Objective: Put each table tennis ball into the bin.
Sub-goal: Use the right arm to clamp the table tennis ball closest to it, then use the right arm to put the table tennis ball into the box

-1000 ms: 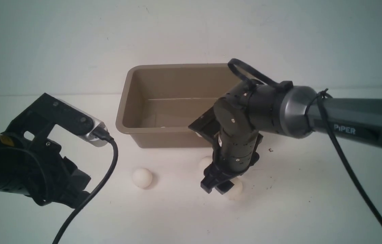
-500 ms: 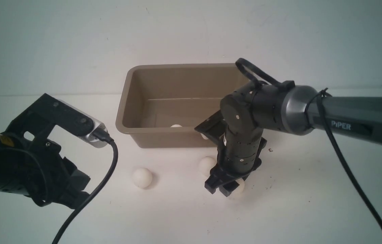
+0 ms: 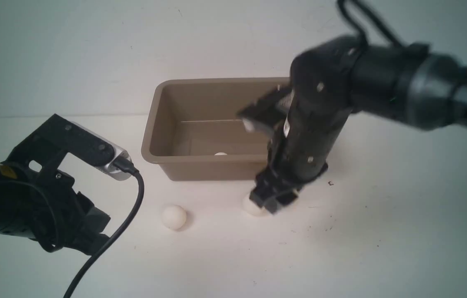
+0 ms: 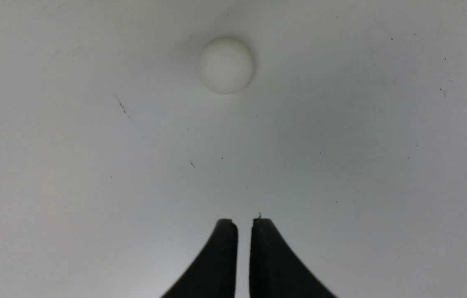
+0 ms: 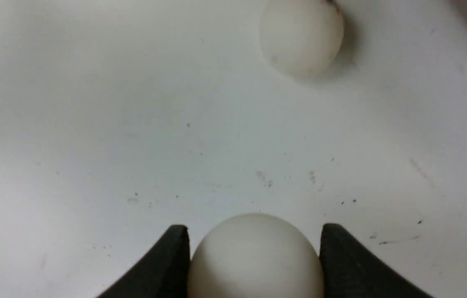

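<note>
Over the white tabletop mid-frame, the right gripper pinches a table tennis ball, likely light, slick, dentable, across its middle; the left gripper is pressed together.

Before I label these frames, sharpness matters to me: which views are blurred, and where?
Front view: the right arm is smeared by blur, while the bin and left arm look crisp. Left wrist view: sharp throughout, the lone ball evenly lit. Right wrist view: slightly soft, yet the held ball and the loose ball beyond it read clearly.
</note>
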Controlling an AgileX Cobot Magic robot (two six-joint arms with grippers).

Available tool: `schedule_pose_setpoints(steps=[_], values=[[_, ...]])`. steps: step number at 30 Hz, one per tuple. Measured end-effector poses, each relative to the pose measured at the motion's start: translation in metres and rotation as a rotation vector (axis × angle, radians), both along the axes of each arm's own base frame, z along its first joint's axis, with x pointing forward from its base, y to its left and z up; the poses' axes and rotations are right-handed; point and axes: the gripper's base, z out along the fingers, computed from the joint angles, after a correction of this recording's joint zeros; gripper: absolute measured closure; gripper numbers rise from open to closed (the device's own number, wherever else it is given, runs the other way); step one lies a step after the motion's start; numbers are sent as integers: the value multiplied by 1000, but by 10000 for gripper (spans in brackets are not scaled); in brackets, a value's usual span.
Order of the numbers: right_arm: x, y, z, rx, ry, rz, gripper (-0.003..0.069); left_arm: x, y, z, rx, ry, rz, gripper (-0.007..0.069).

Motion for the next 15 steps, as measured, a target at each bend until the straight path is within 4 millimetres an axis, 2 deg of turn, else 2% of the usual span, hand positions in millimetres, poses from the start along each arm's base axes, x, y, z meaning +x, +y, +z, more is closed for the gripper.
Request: schedule_pose_setpoints(steps=[1, 2, 4, 6, 7, 8, 10, 12, 13, 15], values=[[1, 0, 5, 8, -24, 3, 296, 0, 0, 0, 0, 0, 0, 594], [8, -1, 23, 28, -130, 7, 296, 0, 0, 0, 0, 0, 0, 594], [21, -2, 37, 39, -236, -3, 296, 0, 0, 0, 0, 0, 0, 594], [31, -2, 40, 36, -282, -18, 296, 0, 0, 0, 0, 0, 0, 594], [45, -2, 38, 14, -317, -34, 296, 0, 0, 0, 0, 0, 0, 594], [49, -2, 39, 7, -330, -39, 296, 0, 0, 0, 0, 0, 0, 594], [67, -2, 27, -21, -335, -58, 296, 0, 0, 0, 0, 0, 0, 594], [87, 0, 6, -39, -315, -80, 296, 0, 0, 0, 0, 0, 0, 594], [88, 1, 4, -40, -314, -79, 296, 0, 0, 0, 0, 0, 0, 594], [106, 2, -16, -36, -287, -102, 296, 0, 0, 0, 0, 0, 0, 594]])
